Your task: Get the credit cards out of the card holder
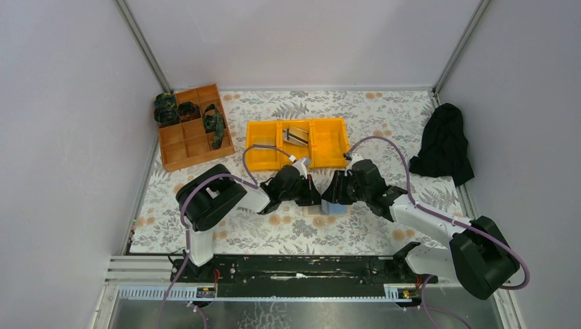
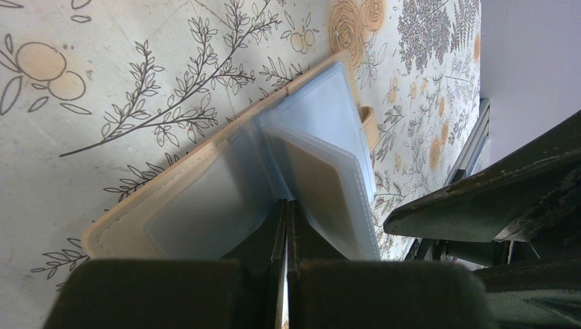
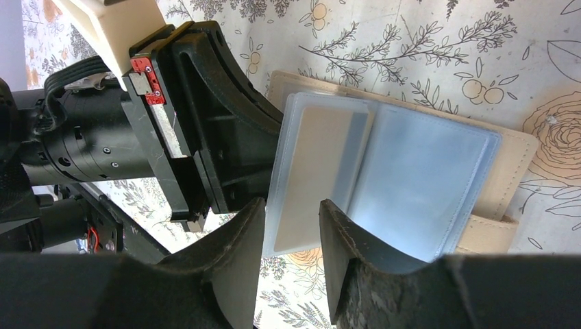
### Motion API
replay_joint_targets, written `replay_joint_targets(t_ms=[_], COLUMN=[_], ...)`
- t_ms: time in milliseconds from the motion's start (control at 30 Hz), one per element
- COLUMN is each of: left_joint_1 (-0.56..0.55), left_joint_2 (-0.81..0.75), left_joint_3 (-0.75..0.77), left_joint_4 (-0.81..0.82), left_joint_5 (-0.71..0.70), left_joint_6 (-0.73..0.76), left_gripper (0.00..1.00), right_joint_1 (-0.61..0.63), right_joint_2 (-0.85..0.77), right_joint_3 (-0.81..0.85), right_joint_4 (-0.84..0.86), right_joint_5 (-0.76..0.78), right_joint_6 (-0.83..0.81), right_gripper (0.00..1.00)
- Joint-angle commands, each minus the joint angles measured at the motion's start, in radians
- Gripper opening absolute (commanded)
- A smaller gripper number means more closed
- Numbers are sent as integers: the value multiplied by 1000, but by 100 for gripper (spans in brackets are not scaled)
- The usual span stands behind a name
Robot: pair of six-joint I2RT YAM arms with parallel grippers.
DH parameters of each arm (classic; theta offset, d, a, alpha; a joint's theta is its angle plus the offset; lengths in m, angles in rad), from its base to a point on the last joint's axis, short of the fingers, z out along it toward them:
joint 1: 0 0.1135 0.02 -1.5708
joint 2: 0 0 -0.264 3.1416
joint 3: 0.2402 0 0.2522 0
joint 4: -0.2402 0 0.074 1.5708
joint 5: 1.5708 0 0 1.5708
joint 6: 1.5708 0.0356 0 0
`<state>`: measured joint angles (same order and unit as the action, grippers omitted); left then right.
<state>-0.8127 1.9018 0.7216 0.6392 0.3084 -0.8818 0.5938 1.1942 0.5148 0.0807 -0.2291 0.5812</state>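
The tan card holder (image 3: pixel 512 159) lies open on the floral cloth, its pale blue sleeves fanned up; it shows in the top view (image 1: pixel 334 207) between both grippers. A tan-grey credit card (image 3: pixel 312 164) sits in one raised sleeve, also seen in the left wrist view (image 2: pixel 318 188). My left gripper (image 2: pixel 286 204) is shut on the sleeves' edge at the holder (image 2: pixel 130 223); it also shows in the top view (image 1: pixel 312 192). My right gripper (image 3: pixel 292 226) is open, its fingers either side of the lower edge of the sleeve with the card, and it shows in the top view (image 1: pixel 334 190).
A yellow three-compartment bin (image 1: pixel 329 144) stands just behind the grippers, with a silvery card (image 1: pixel 296 134) in its middle compartment. An orange-brown divided tray (image 1: pixel 185 140) with dark items is at the back left. A black cloth (image 1: pixel 445 144) lies at the right.
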Motion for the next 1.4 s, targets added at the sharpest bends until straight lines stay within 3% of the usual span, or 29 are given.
replay_joint_targets(t_ms=[0, 1367], left_joint_1=[-8, -8], left_joint_2=[36, 29], left_joint_3=[-3, -16], left_joint_4=[-58, -46], left_joint_5=[-6, -3], left_joint_6=[32, 28], left_gripper=[0, 0], right_joint_1=[11, 12], right_joint_2=[9, 18], right_joint_3=[34, 26], right_joint_4=[27, -2], right_joint_5=[-10, 29], right_joint_6=[-13, -25], right_gripper=[43, 44])
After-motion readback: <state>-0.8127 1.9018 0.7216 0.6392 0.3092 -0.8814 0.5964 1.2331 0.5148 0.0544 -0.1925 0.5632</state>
